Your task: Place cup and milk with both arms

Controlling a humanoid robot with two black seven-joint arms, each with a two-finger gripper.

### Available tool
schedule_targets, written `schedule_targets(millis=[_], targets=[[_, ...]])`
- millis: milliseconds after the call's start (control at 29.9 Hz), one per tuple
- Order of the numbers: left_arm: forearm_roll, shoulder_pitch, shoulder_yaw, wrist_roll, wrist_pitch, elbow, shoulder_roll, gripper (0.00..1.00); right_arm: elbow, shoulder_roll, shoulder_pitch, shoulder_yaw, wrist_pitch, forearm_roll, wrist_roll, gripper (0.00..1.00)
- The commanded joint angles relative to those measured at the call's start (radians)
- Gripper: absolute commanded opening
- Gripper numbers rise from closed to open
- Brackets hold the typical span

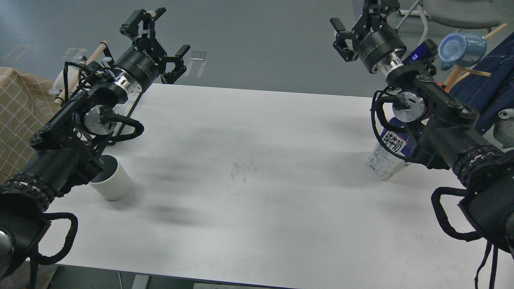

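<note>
The white ribbed cup [113, 182] with a dark inside stands on the white table [257, 168] at the left, partly hidden under my left arm. The blue and white milk carton [388, 155] stands at the right, its top hidden behind my right arm. My left gripper [158, 42] is open and empty, raised beyond the table's far left edge, well away from the cup. My right gripper [363, 22] is open and empty, raised past the table's far right, well above the carton.
A translucent blue mug [461, 50] hangs on a wooden rack at the far right, beside dark blue cloth [492, 88]. A chair [453, 12] stands behind. A checked cloth [20, 116] lies at the left, with white objects on a wooden rack [66, 82].
</note>
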Motion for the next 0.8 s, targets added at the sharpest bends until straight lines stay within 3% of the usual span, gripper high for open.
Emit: schedule_targets(millis=[0, 769], targets=[[0.009, 0.003, -0.002, -0.027, 0.0, 0.0, -0.007, 0.98, -0.022, 0.003, 0.005, 0.0, 0.0, -0.001, 0.0, 1.0], [0.012, 0.007, 0.0, -0.026, 0.0, -0.023, -0.007, 0.98, -0.03, 0.003, 0.002, 0.0, 0.0, 0.001, 0.0, 1.0]])
